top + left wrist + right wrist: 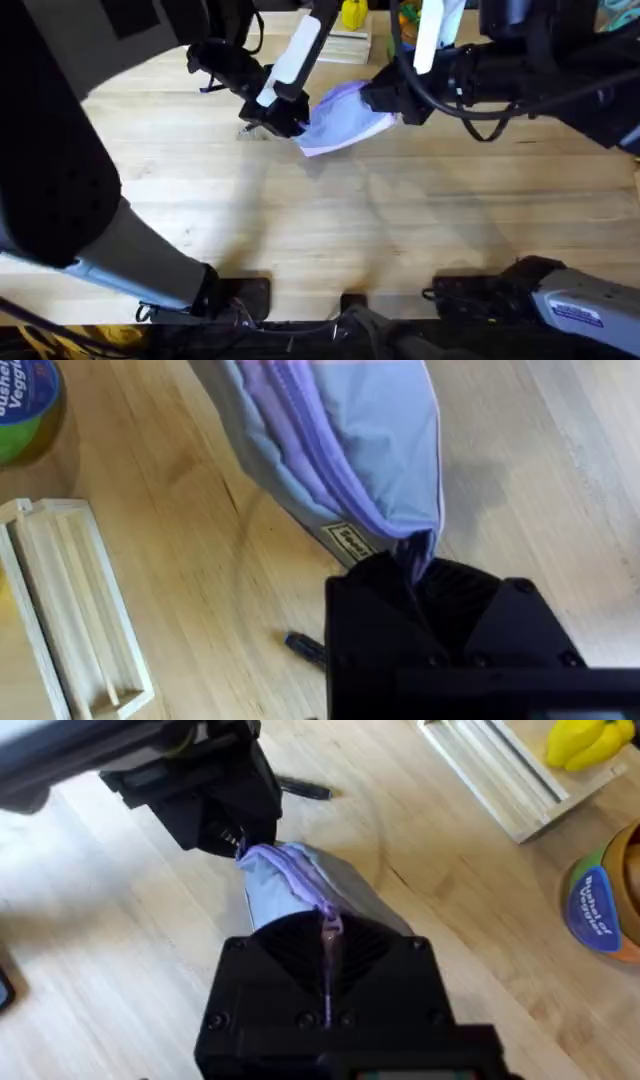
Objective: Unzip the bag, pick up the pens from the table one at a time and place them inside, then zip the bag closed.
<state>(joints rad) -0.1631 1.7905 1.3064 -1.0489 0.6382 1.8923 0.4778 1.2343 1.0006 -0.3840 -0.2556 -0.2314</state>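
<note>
The lavender bag (340,118) hangs above the table (330,220) between my two grippers, its zip (320,450) running along its length. My left gripper (290,122) is shut on the fabric at the bag's left end (415,555). At the other end, the right gripper (385,100) is closed on the zip pull (330,935). One dark pen (305,648) lies on the wood just beside the left gripper; it is the same pen (305,790) in the right wrist view.
A white slatted tray (70,610) lies past the bag at the table's far side, with a yellow toy (585,740) and a colourful round tub (605,900) near it. Bare wood spreads toward the front edge.
</note>
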